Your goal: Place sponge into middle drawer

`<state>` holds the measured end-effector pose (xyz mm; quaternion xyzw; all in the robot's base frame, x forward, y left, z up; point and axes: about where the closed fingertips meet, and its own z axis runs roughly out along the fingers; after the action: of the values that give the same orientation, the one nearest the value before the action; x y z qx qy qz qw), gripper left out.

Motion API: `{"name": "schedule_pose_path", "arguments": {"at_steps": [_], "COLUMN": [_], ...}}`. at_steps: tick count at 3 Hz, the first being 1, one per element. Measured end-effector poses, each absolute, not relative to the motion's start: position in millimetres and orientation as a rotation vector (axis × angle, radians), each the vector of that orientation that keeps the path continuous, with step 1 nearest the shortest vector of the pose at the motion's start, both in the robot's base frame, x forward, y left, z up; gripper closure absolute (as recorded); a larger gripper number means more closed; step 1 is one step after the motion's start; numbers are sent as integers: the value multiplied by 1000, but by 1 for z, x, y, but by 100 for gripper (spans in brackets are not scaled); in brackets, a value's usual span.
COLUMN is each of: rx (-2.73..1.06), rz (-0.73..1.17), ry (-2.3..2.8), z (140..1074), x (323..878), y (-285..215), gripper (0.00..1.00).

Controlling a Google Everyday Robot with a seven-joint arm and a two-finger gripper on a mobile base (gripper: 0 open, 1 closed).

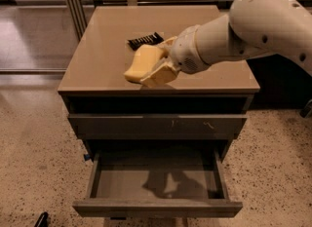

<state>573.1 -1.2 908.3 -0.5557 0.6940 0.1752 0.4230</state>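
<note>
Camera view had the claw [155, 61] pinched tight around the sponge [138, 64], holding it just above the front part of the surface [100, 50], a little forward of the black ribbed bar [145, 40]. Key thing: the middle drawer [157, 208] was pulled open below and stuck out further toward the camera. So the sponge probably needed to go out past the surface's front edge, then down, or it'd just land on top.
</note>
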Motion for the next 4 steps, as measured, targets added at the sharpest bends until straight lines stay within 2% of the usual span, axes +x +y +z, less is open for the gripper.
{"name": "schedule_pose_path", "arguments": {"at_steps": [2, 4], "rx": [-1382, -1076], "rz": [424, 371], "ry": [1737, 1881], "z": [910, 838], "x": [570, 516], "y": [5, -14], "gripper": [100, 100]}}
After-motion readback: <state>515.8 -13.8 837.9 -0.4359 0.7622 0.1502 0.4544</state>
